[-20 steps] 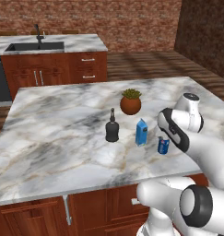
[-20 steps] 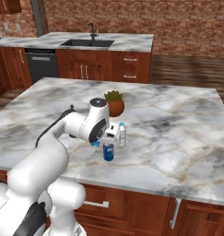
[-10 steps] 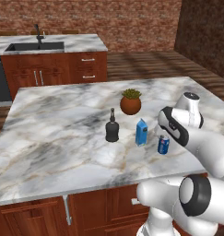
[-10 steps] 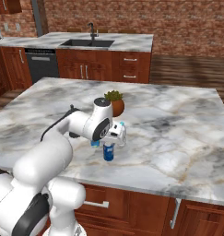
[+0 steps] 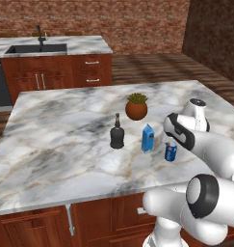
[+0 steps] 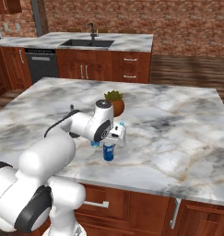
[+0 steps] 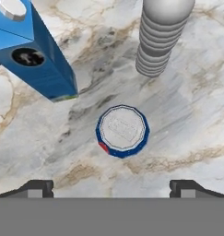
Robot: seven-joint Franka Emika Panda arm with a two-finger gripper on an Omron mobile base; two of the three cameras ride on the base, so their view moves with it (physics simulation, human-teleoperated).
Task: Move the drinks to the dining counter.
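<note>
The dining counter (image 5: 89, 44) with its black sink (image 5: 35, 48) stood well apart at the back of the room, across a strip of wood floor from the island counter (image 5: 56, 144) where I was working. All four drinks sat on that island, none moved yet by my reading.

The terracotta pot (image 5: 136, 109) with its plant stood behind the drinks and was not part of the job. In front of it, from the left base view, were the black bottle (image 5: 117, 135), then the blue carton (image 5: 148, 139), then the blue-and-white can (image 5: 171, 152) nearest the arm. The clear water bottle (image 7: 160, 34) stood just beside the can, seen ribbed and pale from the hand view.

My hand (image 7: 111, 186) hung above the can, released and spread wide, nothing in it. From the hand view the can's lid sat nearly centred between the two finger tips, slightly toward the top of the frame.

I judged the step in hand to be the pick of the can. To do it well I would nudge forward until the can sat squarely between the tips, descend straight, and keep the fingers clear of the carton and the water bottle, both close enough to be knocked over. I would close only once the fingers straddled the can's body.
</note>
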